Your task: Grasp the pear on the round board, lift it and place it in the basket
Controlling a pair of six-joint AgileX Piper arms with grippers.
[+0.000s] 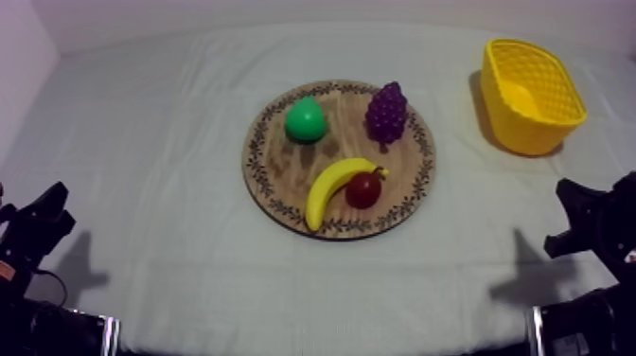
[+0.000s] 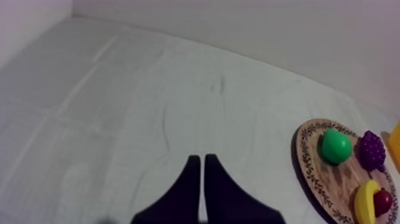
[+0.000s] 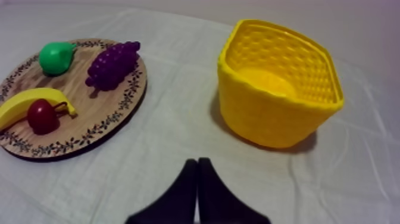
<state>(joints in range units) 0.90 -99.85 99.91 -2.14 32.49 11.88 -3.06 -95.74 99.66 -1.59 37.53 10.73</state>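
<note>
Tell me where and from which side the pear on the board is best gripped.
Grip the pear across its rounded green body, coming straight down from above. It sits at the board's far left, apart from the grapes and banana, so the jaws should find room on both sides.

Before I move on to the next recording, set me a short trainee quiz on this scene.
1. True or false: the pear lies on the round wooden board.
2. Which fruit lies nearest the small red fruit? A) banana B) bunch of grapes C) pear
3. Fill in: the left gripper and the right gripper are both ____, holding nothing.
Key: 1 true; 2 A; 3 shut.
</note>
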